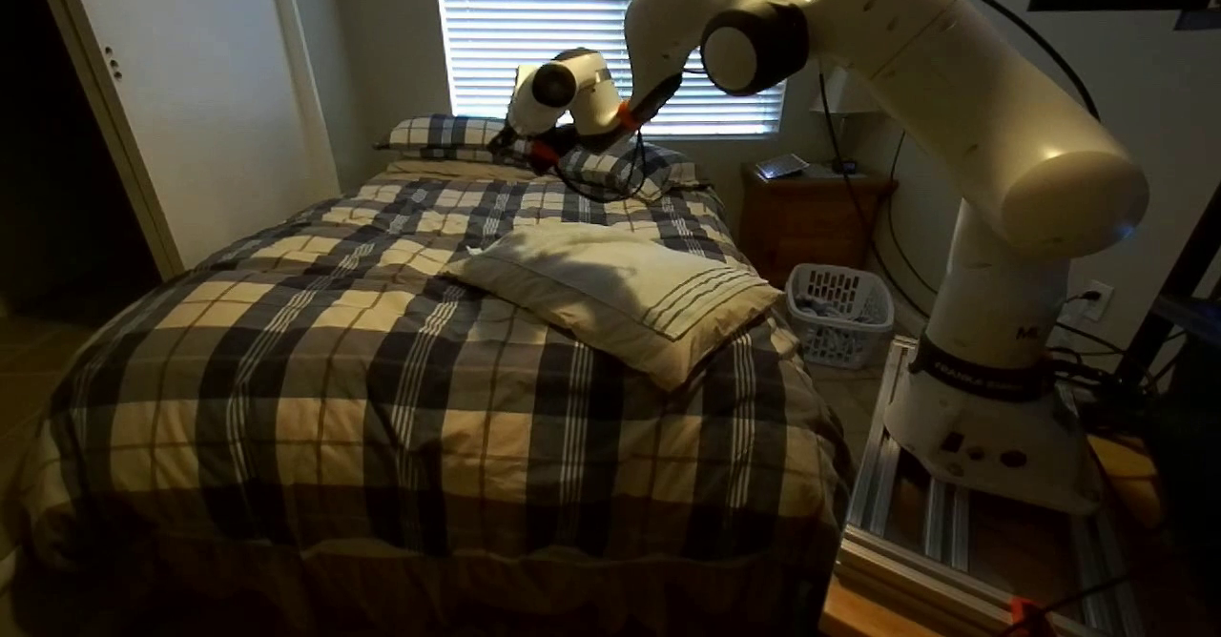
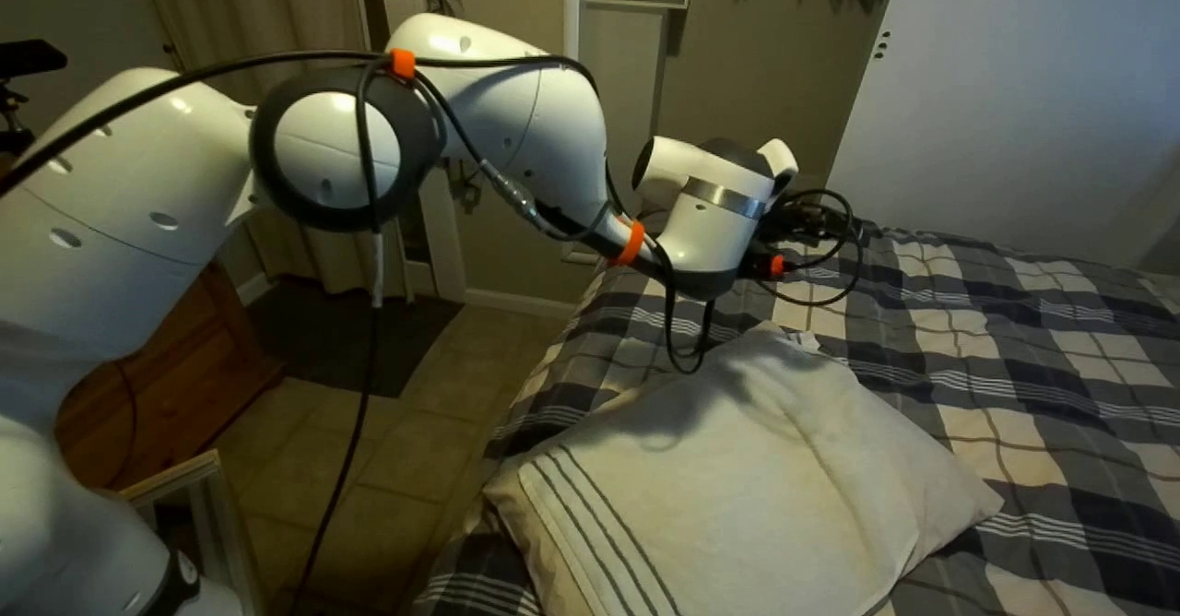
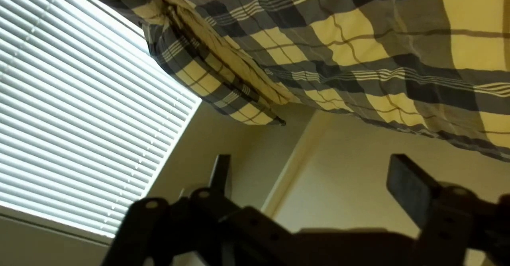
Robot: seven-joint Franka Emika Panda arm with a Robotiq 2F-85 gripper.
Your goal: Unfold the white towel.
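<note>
So the white towel [image 1: 610, 279] is lying on the bed [image 1: 324, 399], out near the edge on the robot's side, and tbh I can't swear any unfolding is done. It's bulky and puffy, with pointy corners and the stripes down at 1 end. In both exterior views there's an edge or crease running along a side, but whether that's a fold, a hem or something soft underneath, no idea. My guess: most of the opening-out is left to do, so the next job is to catch an edge, lift it and pull it across.

The gripper [image 3: 312, 176] isn't on it. In the wrist view the 2 fingers [image 3: 410, 194] are spread wide with nothing between them, up above the bed and apart from the towel, which doesn't show in that view at all.

As for containers, I can spot 1: the white laundry basket [image 1: 841, 347] on the floor beside the bed, in front of the nightstand [image 1: 801, 222]. Pale crumpled cloth [image 1: 832, 310] shows inside, probably laundry, but I can't make out separate pieces. I doubt it matters here, so I'd leave the basket alone.
</note>
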